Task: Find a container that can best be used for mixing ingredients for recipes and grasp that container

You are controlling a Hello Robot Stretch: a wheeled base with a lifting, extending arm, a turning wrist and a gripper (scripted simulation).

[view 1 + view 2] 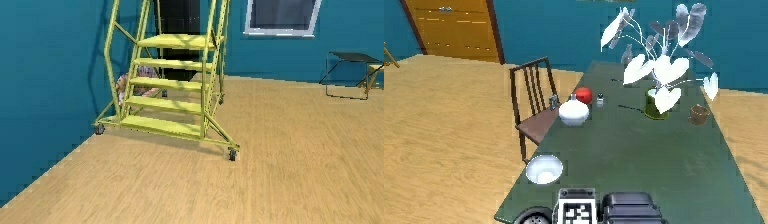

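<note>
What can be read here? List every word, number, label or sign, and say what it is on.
None: no word, number, label or sign can be read in either view.
White square at the table near end: black marks, a pattern, no letters.
Door, stepladder, bowl: no print seen.

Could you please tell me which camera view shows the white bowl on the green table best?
The arm side view: the white bowl sits on the green table, near its edge beside the chair, with its rim and hollow plain to see. The forward view faces a yellow step ladder and a teal wall instead.
</note>
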